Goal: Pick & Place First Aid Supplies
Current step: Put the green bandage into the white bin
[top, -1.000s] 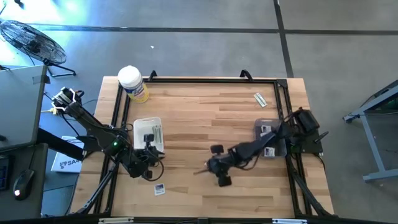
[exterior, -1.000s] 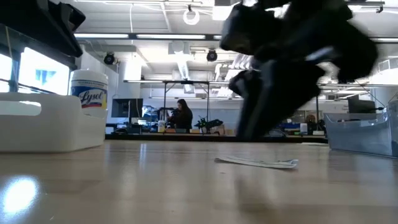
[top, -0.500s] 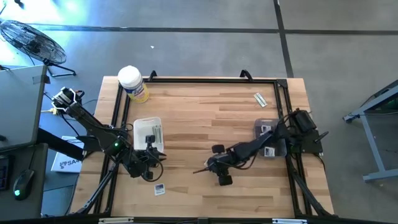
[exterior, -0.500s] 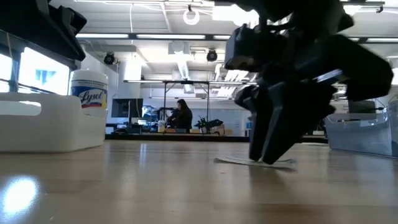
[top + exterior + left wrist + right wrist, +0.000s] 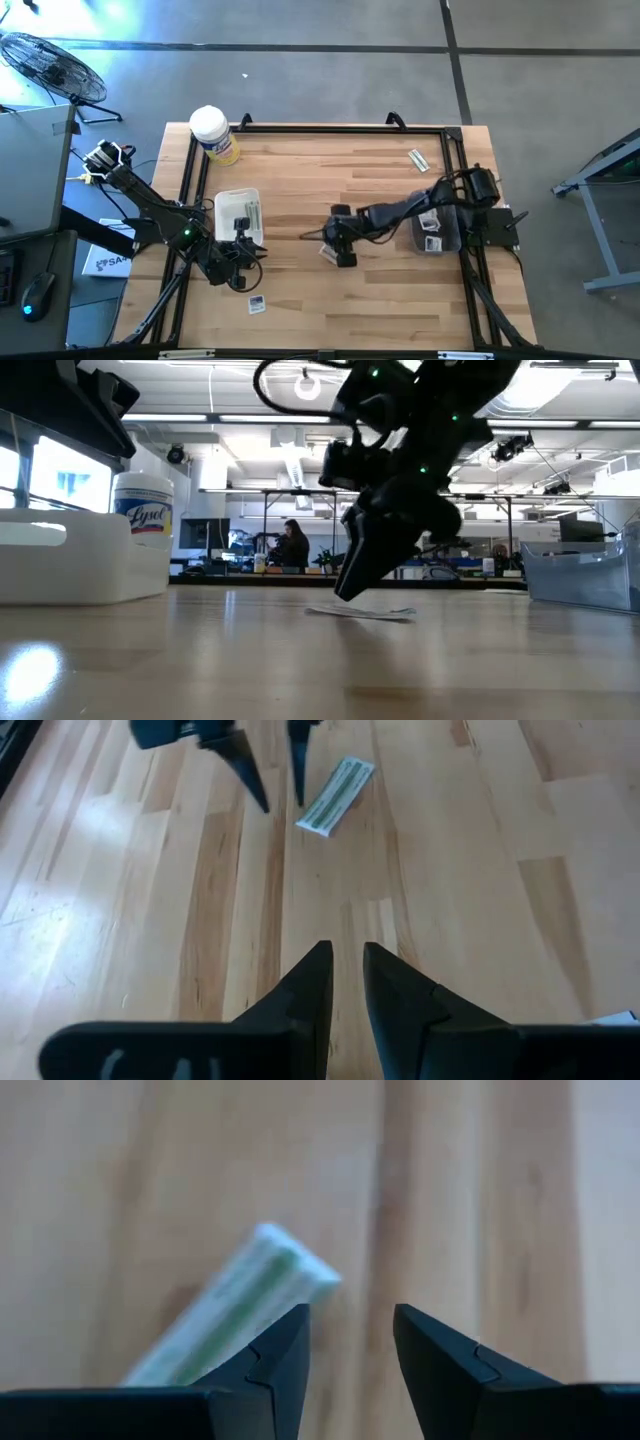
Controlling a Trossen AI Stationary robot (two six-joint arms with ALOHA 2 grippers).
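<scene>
Your right gripper [image 5: 322,238] hung low over the middle of the table [image 5: 330,180], its two fingers parted by a narrow gap with nothing between them, the tips just above the wood. A narrow greenish wrapped strip [image 5: 232,1312] lay flat on the boards right beside those tips, partly behind one finger in the right wrist view, and the low view showed it as a thin packet [image 5: 362,612] under the tilted gripper. Your left gripper [image 5: 243,262] waited near the front left of the table, its fingers [image 5: 312,988] a slit apart and holding nothing. Just beside it stood the white tray [image 5: 226,199], with pale strips inside it. A white square packet with dark print [image 5: 257,304] lay on the bare wood near the front edge, close to the left gripper. On the right side you had a clear bin [image 5: 447,238] under the right arm, with at least two white packets [image 5: 433,243] showing in it. One more wrapped strip [image 5: 418,158] lay alone near the back right corner. The yellow canister with the white lid [image 5: 212,133] stood at the back left corner.
</scene>
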